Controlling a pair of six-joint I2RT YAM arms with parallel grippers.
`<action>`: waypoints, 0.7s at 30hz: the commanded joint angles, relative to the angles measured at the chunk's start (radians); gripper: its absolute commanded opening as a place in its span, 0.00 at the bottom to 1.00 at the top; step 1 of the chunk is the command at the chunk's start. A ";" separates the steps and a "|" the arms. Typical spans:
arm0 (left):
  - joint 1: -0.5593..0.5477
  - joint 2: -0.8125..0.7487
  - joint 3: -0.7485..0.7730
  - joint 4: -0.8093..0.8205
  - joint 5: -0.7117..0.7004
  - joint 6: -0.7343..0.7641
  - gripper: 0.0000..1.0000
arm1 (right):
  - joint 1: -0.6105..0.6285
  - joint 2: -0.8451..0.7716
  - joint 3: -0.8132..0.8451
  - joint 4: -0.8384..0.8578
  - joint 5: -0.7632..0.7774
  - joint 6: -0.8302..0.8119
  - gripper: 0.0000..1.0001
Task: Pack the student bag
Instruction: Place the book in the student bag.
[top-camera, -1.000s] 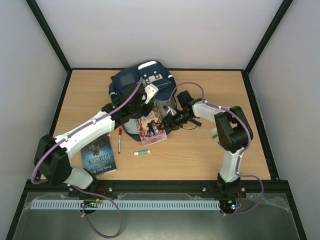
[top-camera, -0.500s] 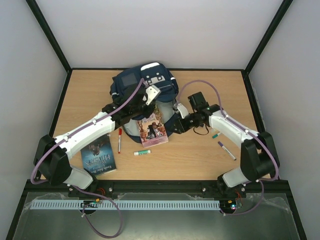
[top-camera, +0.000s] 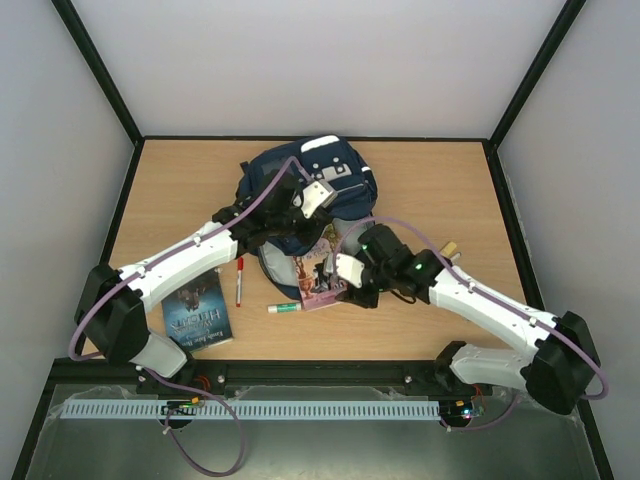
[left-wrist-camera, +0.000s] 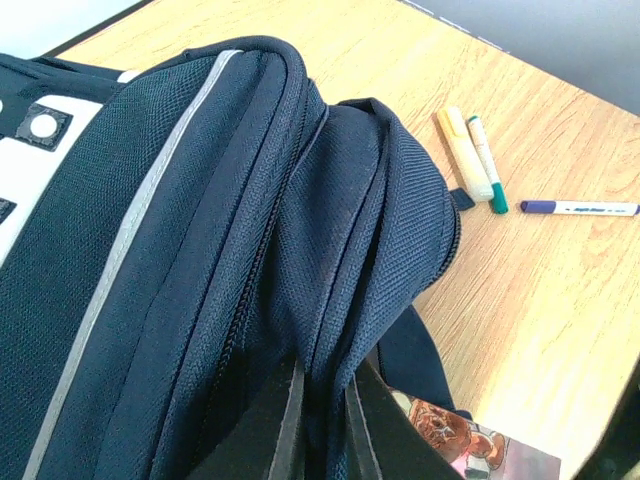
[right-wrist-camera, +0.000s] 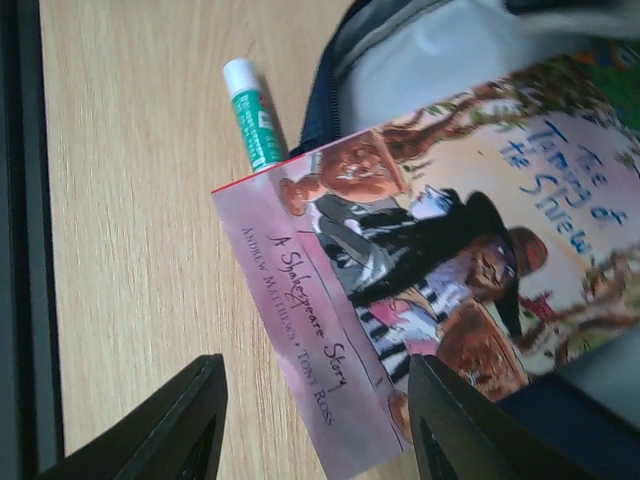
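The student bag (top-camera: 305, 185) is navy with white patches and lies at the table's middle back. It fills much of the left wrist view (left-wrist-camera: 180, 260). My left gripper (top-camera: 292, 222) is shut on a fold of the bag's fabric beside its opening (left-wrist-camera: 325, 420). A pink picture book (top-camera: 318, 278) sticks partly out of the bag's opening, its lower end on the table. My right gripper (top-camera: 338, 280) is open just above that book's lower end (right-wrist-camera: 315, 400). The book (right-wrist-camera: 430, 250) lies between and beyond its fingers, untouched.
A dark blue book (top-camera: 198, 310) lies front left, with a red pen (top-camera: 240, 280) next to it. A green-and-white stick (top-camera: 285, 307) lies by the pink book (right-wrist-camera: 252, 115). A yellow highlighter (left-wrist-camera: 465, 150), a green pen (left-wrist-camera: 487, 165) and a blue pen (left-wrist-camera: 580, 208) lie right of the bag.
My right arm swung from the bag's right side round to the front, over the pink book's lower end. The bag and my left gripper shifted right.
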 joint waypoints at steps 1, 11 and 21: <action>-0.014 -0.058 0.025 0.130 0.082 -0.005 0.02 | 0.131 0.023 0.019 -0.025 0.202 -0.144 0.51; -0.012 -0.070 0.026 0.121 0.077 -0.010 0.02 | 0.304 0.160 0.052 -0.004 0.433 -0.245 0.54; 0.005 -0.087 0.026 0.120 0.075 -0.017 0.03 | 0.309 0.216 0.050 0.030 0.471 -0.285 0.54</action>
